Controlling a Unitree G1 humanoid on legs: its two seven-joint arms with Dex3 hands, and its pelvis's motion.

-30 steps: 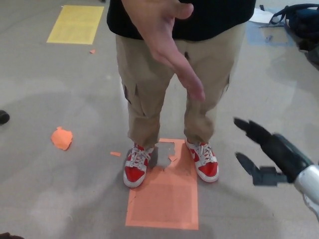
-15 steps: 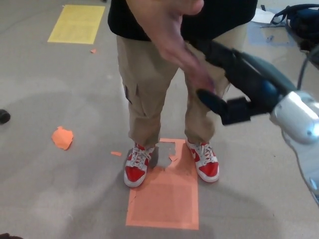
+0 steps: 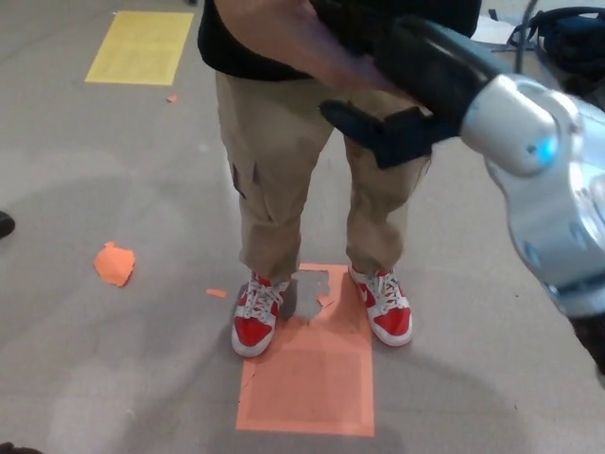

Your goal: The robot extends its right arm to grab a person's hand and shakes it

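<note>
Grey floor, orange mat [image 3: 307, 374] underfoot. Right hand [image 3: 397, 90] at person's hand [image 3: 317, 43], fingers open. Advice: keep squeeze mild, shake small and slow.

Even soft light — faint shadows (slight blur)

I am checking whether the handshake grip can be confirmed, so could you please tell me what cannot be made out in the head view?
- Person's bare hand: fingertips hidden behind the robot's black right hand; wrist cut off by the top edge.
- Whether the right hand has closed on it: contact hidden, picture blurred there.
- Left hand: mostly cut off by the bottom edge.
- Dark bag with blue trim: cut off by the right edge.
- Black object: mostly cut off by the left edge.
</note>
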